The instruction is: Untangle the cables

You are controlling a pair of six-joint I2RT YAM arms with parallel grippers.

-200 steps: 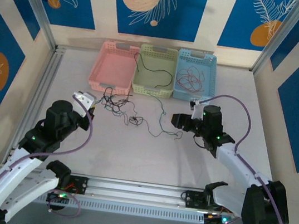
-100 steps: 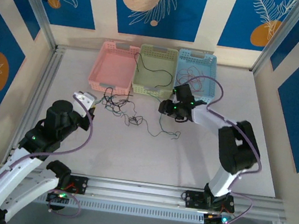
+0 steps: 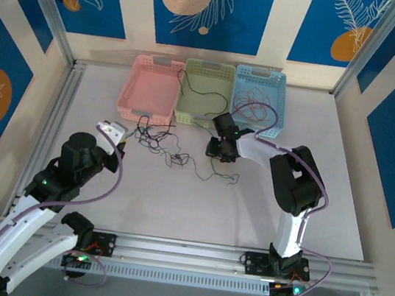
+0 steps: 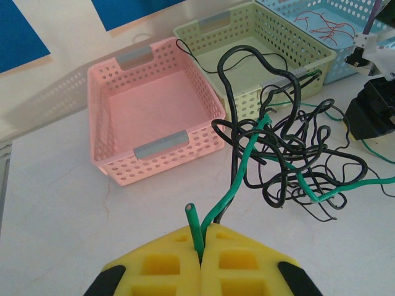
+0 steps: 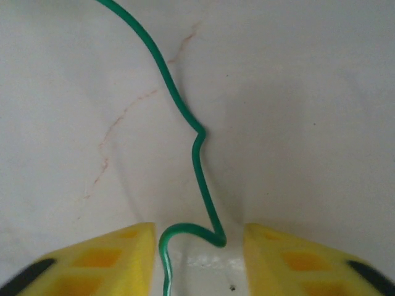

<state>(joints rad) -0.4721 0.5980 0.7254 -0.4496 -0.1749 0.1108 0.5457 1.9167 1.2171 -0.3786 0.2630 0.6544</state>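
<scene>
My left gripper (image 4: 200,250) is shut on a green cable (image 4: 247,160) and holds it high above the table's left, with the cut end sticking up beside the jaws. That strand runs into a knotted clump of black and green cables (image 4: 296,154) in front of the baskets; in the top view the clump (image 3: 156,138) lies between my left gripper (image 3: 116,136) and my right gripper (image 3: 219,153). My right gripper (image 5: 199,246) points down at the table, open. A thin green strand (image 5: 199,160) zigzags between its yellow fingers (image 5: 126,250), touching the left one.
Three baskets stand in a row at the back: pink (image 3: 151,85), green (image 3: 205,93) holding a black wire, blue (image 3: 258,97) holding reddish wires. A small knot (image 3: 178,160) and a loose green tail (image 3: 218,172) lie on the white table.
The right arm swung from the table's right side leftwards to the green strand near the green basket, and its jaws have narrowed. The left arm has not moved.
</scene>
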